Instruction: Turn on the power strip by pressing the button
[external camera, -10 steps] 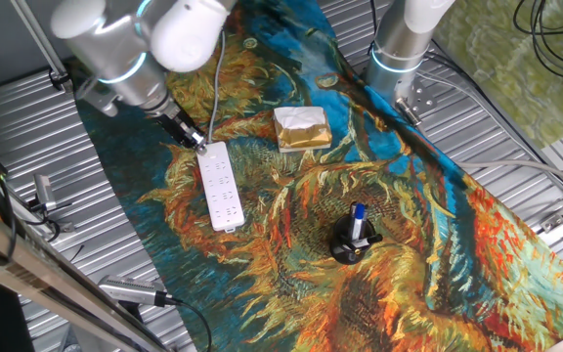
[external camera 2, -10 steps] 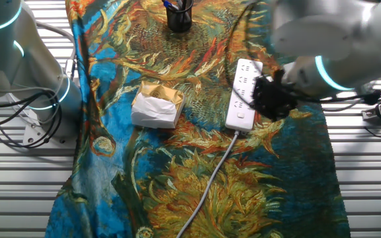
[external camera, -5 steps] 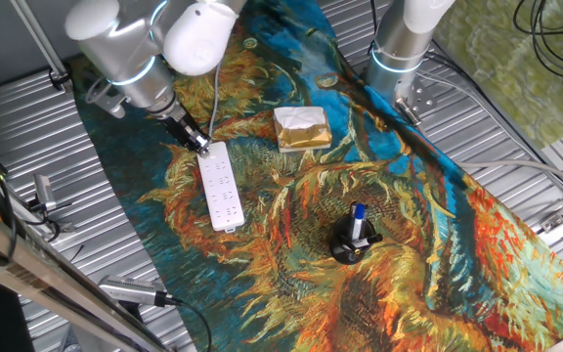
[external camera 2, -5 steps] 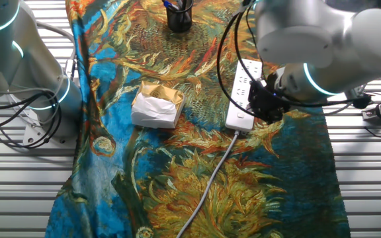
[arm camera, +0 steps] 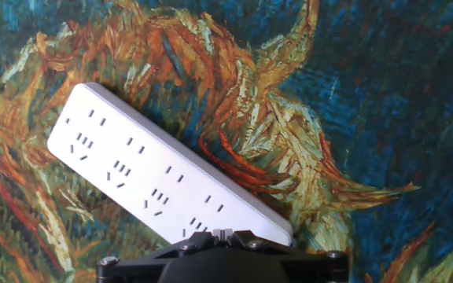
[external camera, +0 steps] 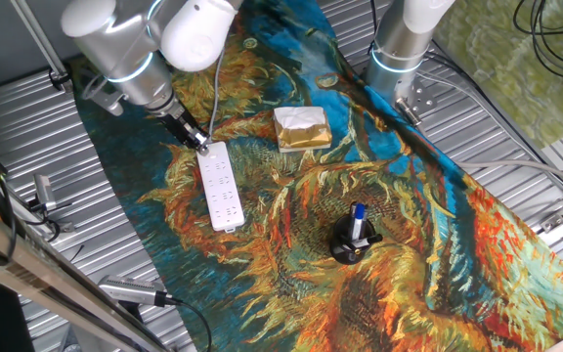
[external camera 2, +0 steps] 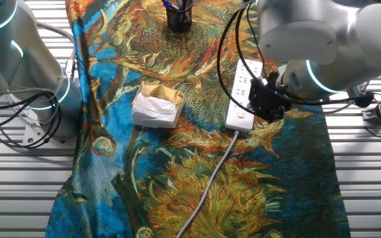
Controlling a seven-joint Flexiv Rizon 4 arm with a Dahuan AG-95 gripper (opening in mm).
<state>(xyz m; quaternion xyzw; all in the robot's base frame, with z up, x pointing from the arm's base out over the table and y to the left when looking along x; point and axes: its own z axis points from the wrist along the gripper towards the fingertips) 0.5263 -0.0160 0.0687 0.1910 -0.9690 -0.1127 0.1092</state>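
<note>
A: Where does the power strip (external camera: 219, 186) lie?

B: Flat on the sunflower-patterned cloth (external camera: 399, 293) that covers the tabletop (external camera: 27, 147), just beside the gold foil-wrapped block (external camera: 302, 128). A thin grey cable (external camera 2: 207, 182) leaves the end of the strip nearest the gripper (external camera: 199, 142).

A: And the gripper relative to the strip?

B: In one fixed view it comes down at a slant onto the cable end of the strip, its dark tip at the strip's edge. In the other fixed view the black gripper (external camera 2: 267, 102) sits against the side of the strip (external camera 2: 243, 94) close to that same end. The hand view shows the strip (arm camera: 160, 169) running diagonally away from the gripper body (arm camera: 222, 255), which hides the strip's near end by the last row of holes.

A: Are the fingers open or closed?

B: Closed, though no view shows the fingertips clearly, and whether they touch the strip cannot be told.

A: Anything else near the strip?

B: A black pen holder (external camera: 352, 242) stands well apart from its far end, with a blue pen in it.
</note>
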